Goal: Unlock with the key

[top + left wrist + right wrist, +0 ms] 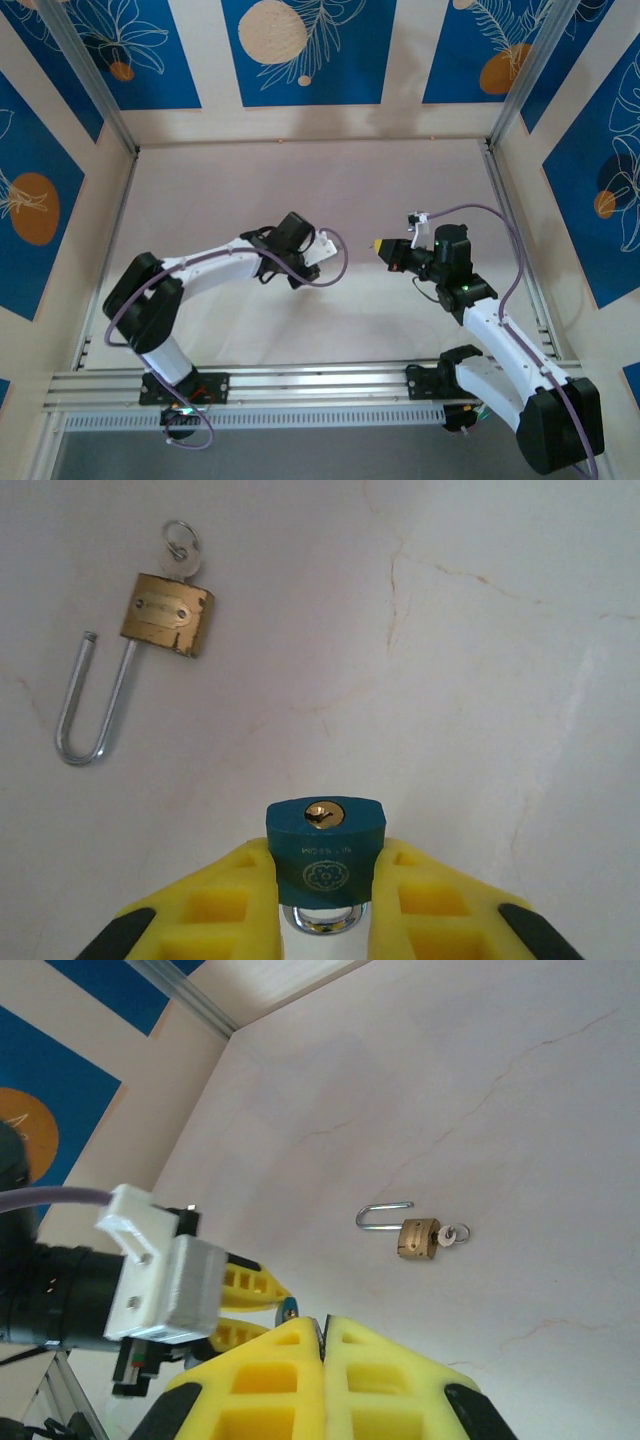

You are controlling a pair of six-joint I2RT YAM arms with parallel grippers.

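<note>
Key [322, 1321] apparently pinched in closed right gripper [322, 1334], just a dark sliver at the seam; blue padlock [324, 845] clamped in left gripper [325, 880], keyhole facing outward. Line blade up square with slot, then ease in slowly

On blue padlock [324, 855] in my left end effector [322, 868]: short line of raised lettering across face, too blurred to read; round flower-like emblem beneath. On brass padlock [168, 614] lying on table [450, 680]: oval plate, marking too small to read. No legible word, brand or number.
</note>
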